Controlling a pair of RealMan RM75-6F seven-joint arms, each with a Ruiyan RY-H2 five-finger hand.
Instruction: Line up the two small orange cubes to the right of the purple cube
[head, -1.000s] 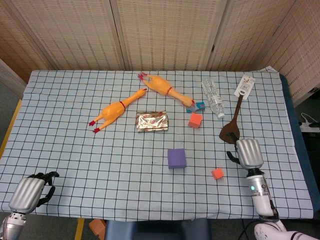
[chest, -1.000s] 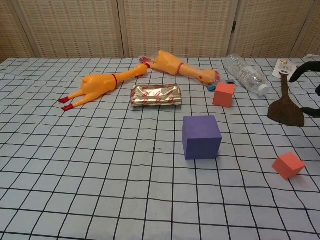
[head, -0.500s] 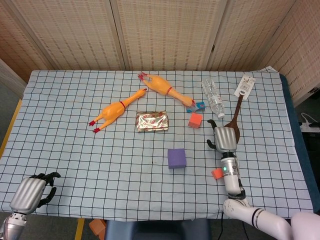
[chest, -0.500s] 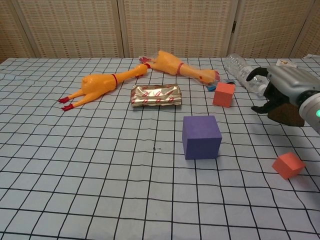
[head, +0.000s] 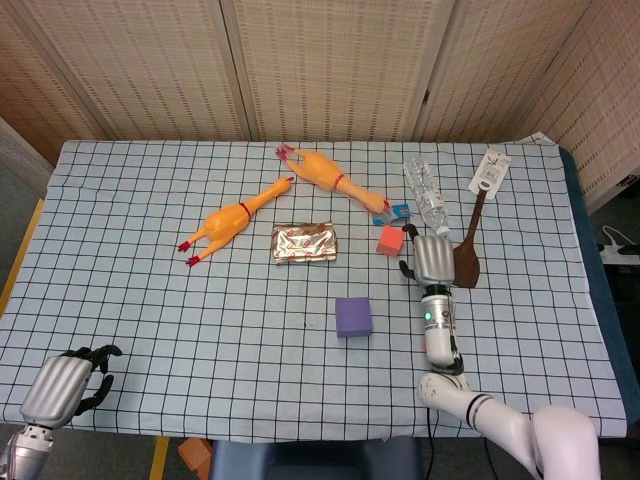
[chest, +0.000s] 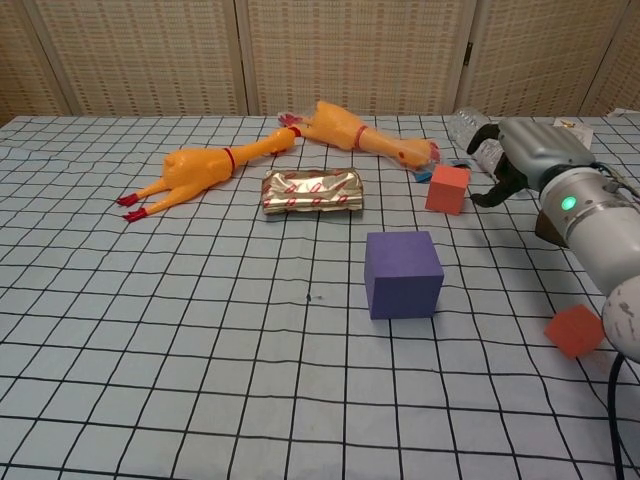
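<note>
The purple cube (head: 353, 316) (chest: 403, 273) sits mid-table. One small orange cube (head: 389, 240) (chest: 447, 189) lies behind it, slightly to the right. My right hand (head: 430, 258) (chest: 522, 152) hovers just right of that cube, holding nothing, with its fingers (chest: 492, 194) spread and curved toward it and a small gap between. The other orange cube (chest: 572, 332) lies front right of the purple cube; my right forearm partly covers it in the chest view and hides it in the head view. My left hand (head: 65, 385) hovers at the front left corner, holding nothing.
Two rubber chickens (head: 232, 222) (head: 333, 180) and a foil packet (head: 304, 243) lie behind the purple cube. A plastic bottle (head: 427, 196), a small blue item (head: 400, 211) and a tagged wooden spatula (head: 468, 247) crowd the area behind and beside my right hand.
My right hand has swept from the right of the table back and leftward to beside the far orange cube. Its forearm now covers the near orange cube. The left hand stayed still.
</note>
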